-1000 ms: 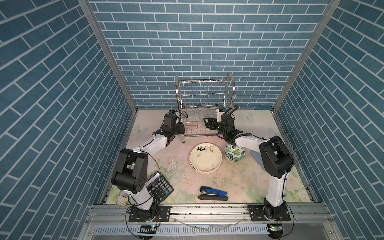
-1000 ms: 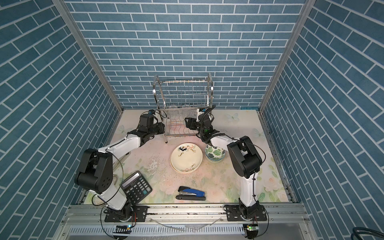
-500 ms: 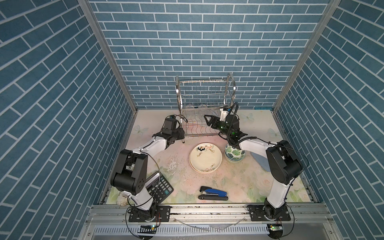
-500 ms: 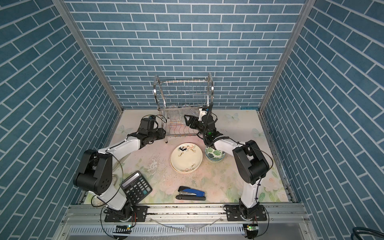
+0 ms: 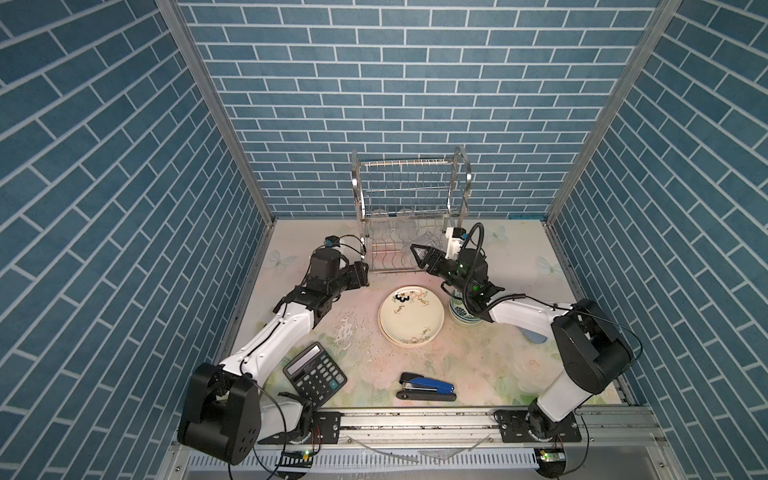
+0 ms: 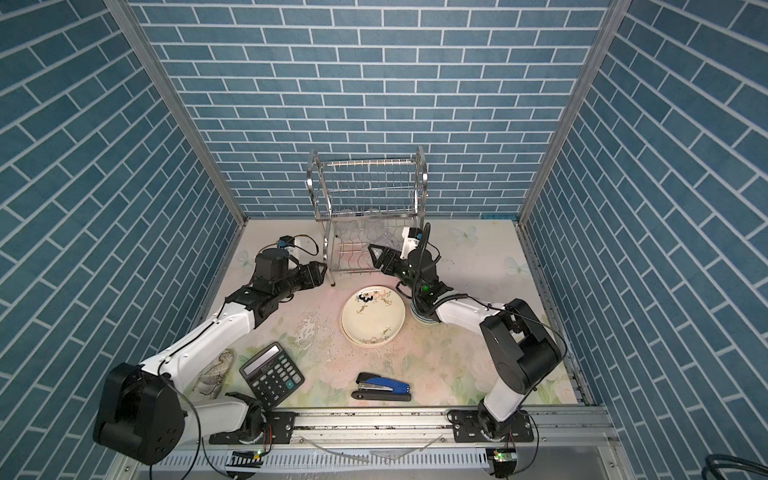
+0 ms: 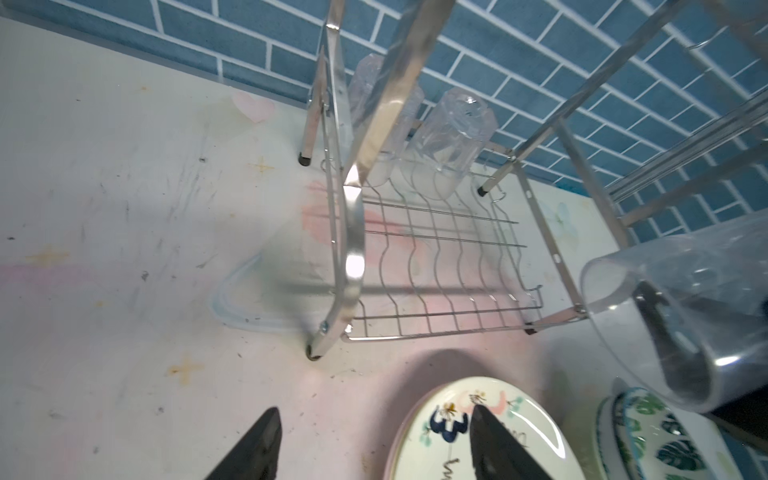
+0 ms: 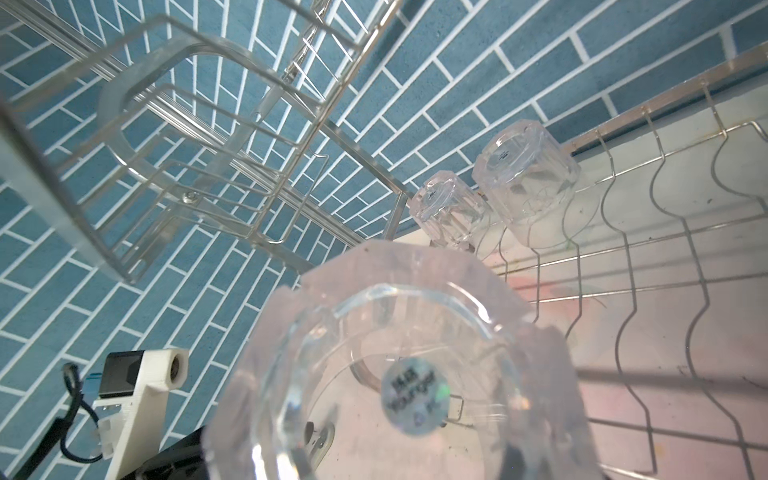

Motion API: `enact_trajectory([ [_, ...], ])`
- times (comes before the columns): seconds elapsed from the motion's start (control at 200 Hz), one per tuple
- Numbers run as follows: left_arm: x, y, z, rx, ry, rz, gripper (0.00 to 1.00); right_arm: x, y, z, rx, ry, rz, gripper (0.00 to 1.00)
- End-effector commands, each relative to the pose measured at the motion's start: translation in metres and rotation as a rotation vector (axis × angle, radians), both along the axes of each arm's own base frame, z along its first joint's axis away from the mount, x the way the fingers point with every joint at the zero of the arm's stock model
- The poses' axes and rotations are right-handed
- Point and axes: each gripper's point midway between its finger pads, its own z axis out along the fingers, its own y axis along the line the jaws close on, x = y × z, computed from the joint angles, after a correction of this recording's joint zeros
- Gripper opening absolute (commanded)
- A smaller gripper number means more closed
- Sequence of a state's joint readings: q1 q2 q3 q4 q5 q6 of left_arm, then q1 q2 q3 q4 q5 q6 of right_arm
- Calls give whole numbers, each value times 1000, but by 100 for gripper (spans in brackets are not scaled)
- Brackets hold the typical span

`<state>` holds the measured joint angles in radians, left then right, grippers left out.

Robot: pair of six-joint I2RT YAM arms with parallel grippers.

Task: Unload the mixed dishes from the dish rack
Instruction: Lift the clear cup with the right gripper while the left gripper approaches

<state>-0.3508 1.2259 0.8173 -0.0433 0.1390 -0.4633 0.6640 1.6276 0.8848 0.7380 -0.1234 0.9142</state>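
1. My left gripper [image 7: 374, 409] is released, jaws apart with nothing between them, near the front leg of the dish rack [image 7: 354, 232].
2. My right gripper [image 5: 424, 251] grasps a clear tumbler [image 8: 395, 374], which is tilted in the air at the rack's front.
3. Two other tumblers [image 7: 449, 137] stand upside down at the back of the lower shelf.
4. Stacked plates [image 5: 411, 316] and bowls [image 5: 459, 313] sit on the table before the rack.

Both arms reach forward, left pincer [image 7: 374, 415] spread wide, right pincer [image 5: 420, 254] clamping a tumbler [image 7: 706, 266].
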Motion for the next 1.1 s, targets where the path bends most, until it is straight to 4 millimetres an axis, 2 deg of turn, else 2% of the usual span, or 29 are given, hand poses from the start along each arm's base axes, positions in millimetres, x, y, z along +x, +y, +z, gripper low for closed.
enact_trajectory([
  [0.0, -19, -28, 15, -49, -53, -94, 76, -11, -7, 32, 138, -23, -6, 23],
  [0.015, -22, -31, 18, -56, -63, -108, 78, -12, -7, 31, 144, -16, -5, 23],
  [0.045, -28, -40, 23, -68, -81, -135, 97, -15, -8, 30, 161, -6, -4, 23],
  [0.065, -32, -46, 25, -75, -92, -152, 99, -16, -9, 30, 172, 0, -3, 23],
  [0.15, -47, -68, 36, -83, -134, -228, 98, -22, -10, 30, 221, 25, 8, 23],
  [0.25, -58, -85, 43, -73, -162, -281, 94, -29, -8, 29, 264, 63, 33, 23],
  [0.52, -68, -115, 57, -175, -197, -374, 90, -45, -5, 39, 367, 87, 68, 21],
  [0.655, -66, -132, 57, -161, -192, -407, 84, -54, -1, 45, 391, 95, 85, 21],
  [0.825, -65, -147, 58, -181, -193, -428, 72, -62, -2, 52, 426, 94, 94, 21],
  [0.99, -67, -155, 63, -187, -217, -443, 52, -63, -3, 46, 444, 111, 88, 21],
  [1.095, -65, -159, 66, -188, -226, -447, 48, -64, -1, 44, 466, 124, 98, 21],
])
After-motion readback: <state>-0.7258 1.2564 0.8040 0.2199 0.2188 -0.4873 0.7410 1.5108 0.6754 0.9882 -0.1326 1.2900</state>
